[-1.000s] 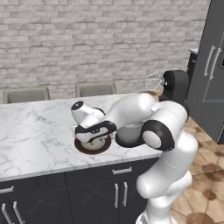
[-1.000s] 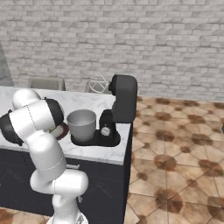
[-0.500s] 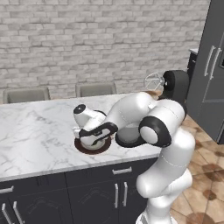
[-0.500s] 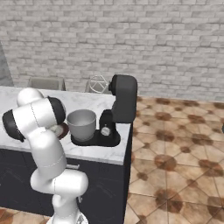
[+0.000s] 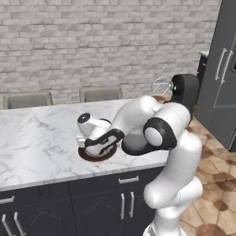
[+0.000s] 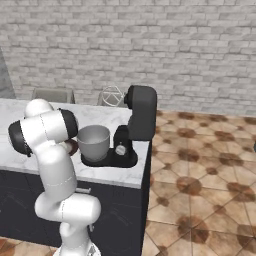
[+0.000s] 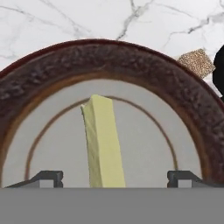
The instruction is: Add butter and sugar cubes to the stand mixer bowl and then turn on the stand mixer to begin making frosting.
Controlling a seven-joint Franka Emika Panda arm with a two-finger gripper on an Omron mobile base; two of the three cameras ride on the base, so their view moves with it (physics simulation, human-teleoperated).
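Over the brown-rimmed plate [image 7: 39,83], the open gripper [image 7: 114,176] is lowered astride the butter [image 7: 101,140].
Jaws are set wide so the stick can be pinched across its width between them.

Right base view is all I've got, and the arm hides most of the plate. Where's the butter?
Observer: The butter lies on the plate, directly between the fingertips in the hand view.
Operator: Is the gripper closed on it?
Observer: No, the gripper is open, with its tips apart on either side of the stick.
Operator: Any sugar nearby?
Observer: One sugar cube sits on the marble counter, just beyond the plate's rim.
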